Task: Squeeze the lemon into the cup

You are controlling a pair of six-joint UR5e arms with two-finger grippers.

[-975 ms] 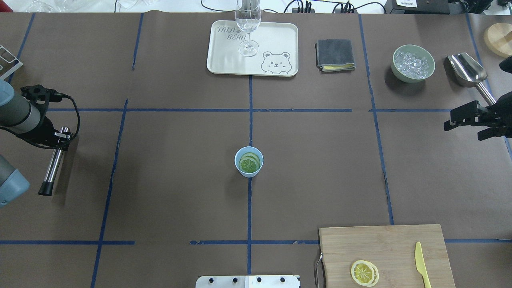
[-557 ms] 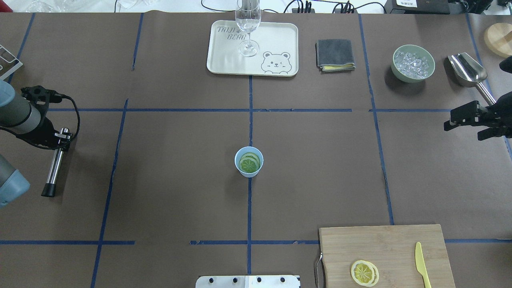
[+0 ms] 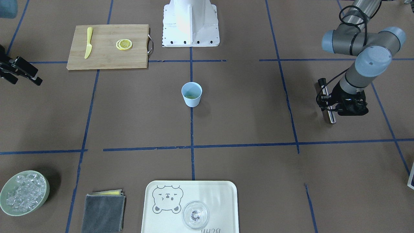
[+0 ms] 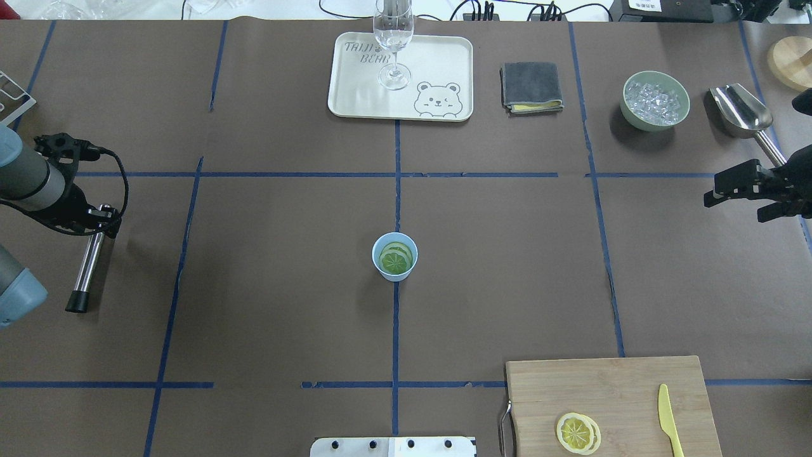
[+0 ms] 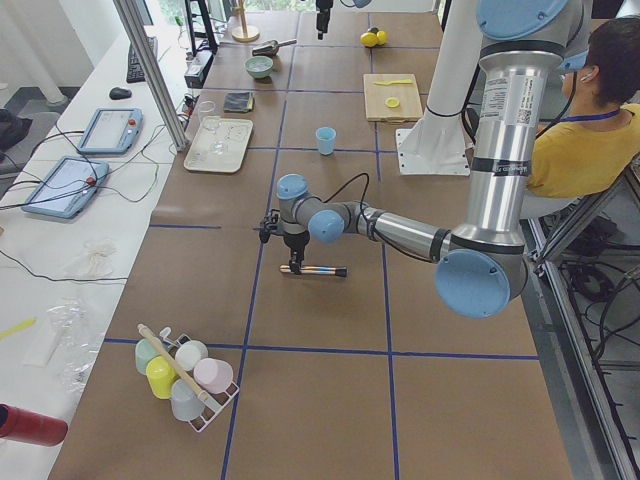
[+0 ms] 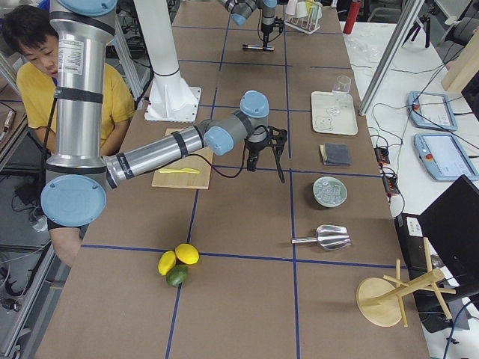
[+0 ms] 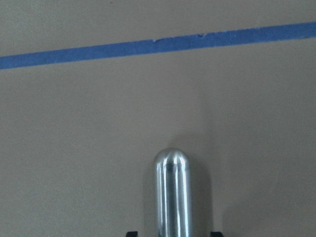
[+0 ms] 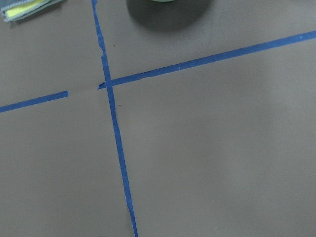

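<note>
The light-blue cup [image 4: 394, 256] stands upright at the table's middle, also in the front view [image 3: 191, 94]. Lemon slices [image 4: 396, 259] lie inside it and look greenish there. More yellow lemon slices [image 4: 578, 433] lie on the wooden cutting board [image 4: 609, 387]. My left gripper [image 4: 103, 221] is far left of the cup, low over the top end of a metal rod [image 4: 89, 260] that lies on the table. In the left wrist view the rod [image 7: 172, 195] sits between fingers that stand apart from it. My right gripper [image 4: 733, 204] is open and empty at the far right.
A yellow plastic knife [image 4: 666, 419] lies on the board. At the back are a bear tray [image 4: 438, 70] with a clear wine glass [image 4: 393, 44], a grey cloth [image 4: 531, 87], a green bowl of ice [image 4: 655, 100] and a metal scoop [image 4: 742, 114].
The rod's black lower end has shifted slightly to the right. The left gripper has edged a little away from it. The right arm, cup and lemon have not moved.
</note>
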